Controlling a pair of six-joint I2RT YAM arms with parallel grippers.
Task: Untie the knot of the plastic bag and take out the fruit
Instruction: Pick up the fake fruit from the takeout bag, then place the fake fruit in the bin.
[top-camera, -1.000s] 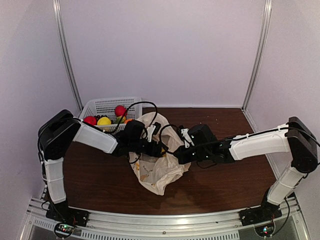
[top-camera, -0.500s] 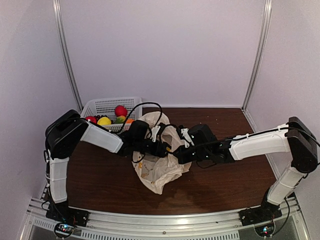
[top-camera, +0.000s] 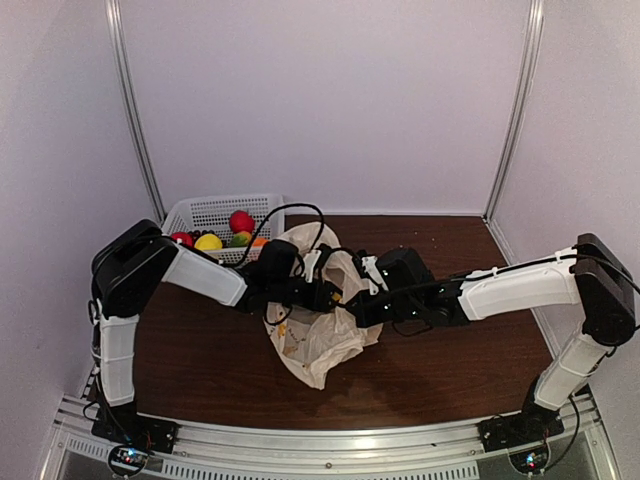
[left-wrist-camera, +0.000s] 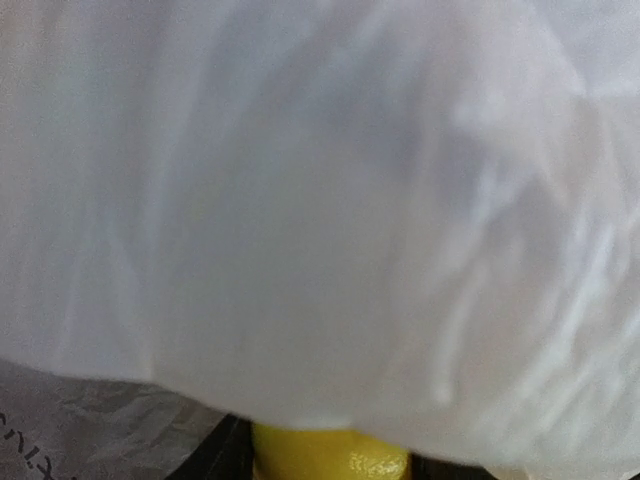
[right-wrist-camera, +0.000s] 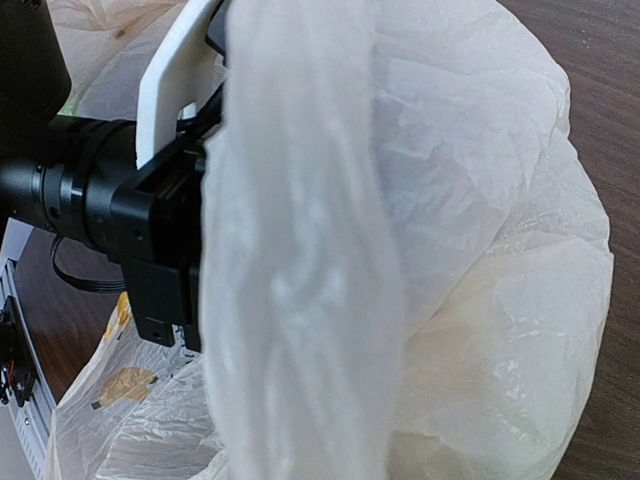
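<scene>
Cream plastic bag (top-camera: 310, 350) lies at frame centre, its film clenched in the right gripper (top-camera: 358, 305), while the left gripper (top-camera: 330, 297) inside it brackets the yellow fruit (left-wrist-camera: 330, 455), hold unclear, so a half-seated grip or snagged film could drop it.

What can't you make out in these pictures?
- Left pincer grip: left wrist view, cream crinkly plastic bag film fills the frame; only a slice of a yellow round fruit shows at the bottom edge.
- Right pincer fingertips: right wrist view, buried behind bag film.
- Bag's other contents: top view, pincers and film cover them.
- The knot: not discernible in any view.
</scene>
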